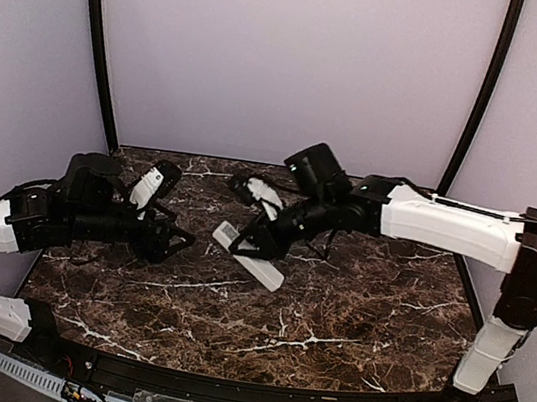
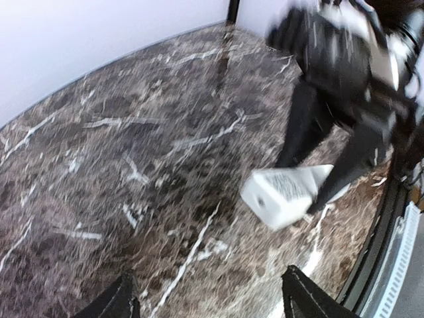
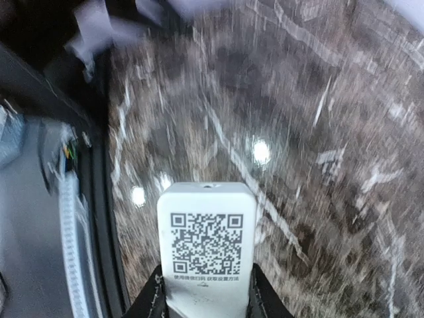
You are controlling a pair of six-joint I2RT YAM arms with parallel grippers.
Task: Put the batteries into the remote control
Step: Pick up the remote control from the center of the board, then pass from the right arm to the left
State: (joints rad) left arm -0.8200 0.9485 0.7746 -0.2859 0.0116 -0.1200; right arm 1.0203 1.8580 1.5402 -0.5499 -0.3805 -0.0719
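Right jaws on white remote point(image 3: 207, 252) (QR-labelled)

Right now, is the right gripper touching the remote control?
Touching. The right wrist view shows the right gripper clamped on both sides of the remote control.

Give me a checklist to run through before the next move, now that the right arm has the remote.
1. Grip on the remote: ok. The right gripper is shut on its sides near one end.
2. Left gripper free: ok. It is open and empty above the table.
3. Arms apart: ok. In the top view the left gripper is well left of the remote.
4. Battery slot exposed: cannot tell. Only the side with the square code label shows.
5. Batteries found: not ok. None shows in any view.
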